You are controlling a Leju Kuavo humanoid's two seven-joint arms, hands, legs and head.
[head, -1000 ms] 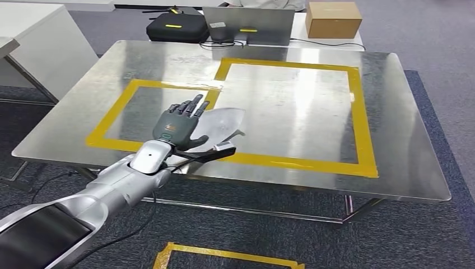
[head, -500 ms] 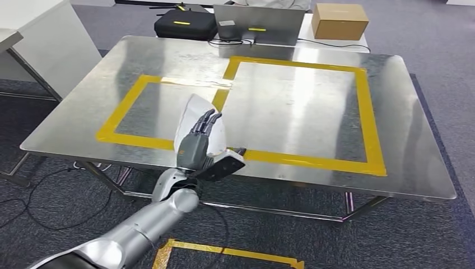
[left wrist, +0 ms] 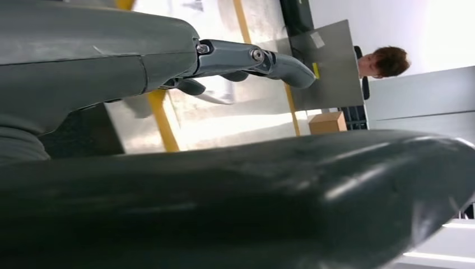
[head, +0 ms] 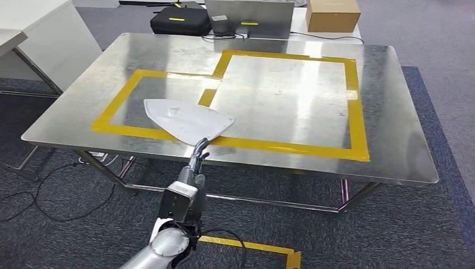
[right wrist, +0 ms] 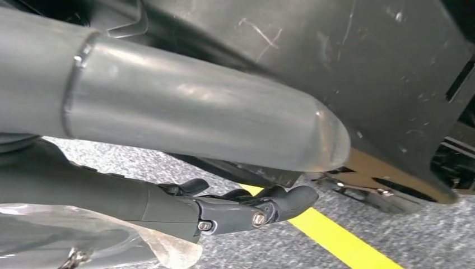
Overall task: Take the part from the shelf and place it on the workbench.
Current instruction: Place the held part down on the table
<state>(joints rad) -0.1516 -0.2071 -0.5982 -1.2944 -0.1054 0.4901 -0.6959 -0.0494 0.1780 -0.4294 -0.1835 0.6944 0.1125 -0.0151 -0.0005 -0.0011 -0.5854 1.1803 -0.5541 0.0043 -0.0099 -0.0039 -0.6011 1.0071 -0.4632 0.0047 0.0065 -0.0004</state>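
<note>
From my head view the white part (head: 187,120) lies flat on the steel table (head: 386,112), across the yellow tape (head: 291,148) near the front edge. My left hand (head: 197,157) hangs just below that edge, fingers straight, empty. My right hand (right wrist: 235,207), seen at its wrist, curls over grey carpet, holding nothing.

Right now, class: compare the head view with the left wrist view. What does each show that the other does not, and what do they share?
Head view alone: the whole white part lying flat across the yellow tape and the carpet under the workbench. Left wrist view alone: a person seated beyond the table. Shared: the left hand, the steel workbench, the tape, the laptop, the black bag and the cardboard box.
</note>
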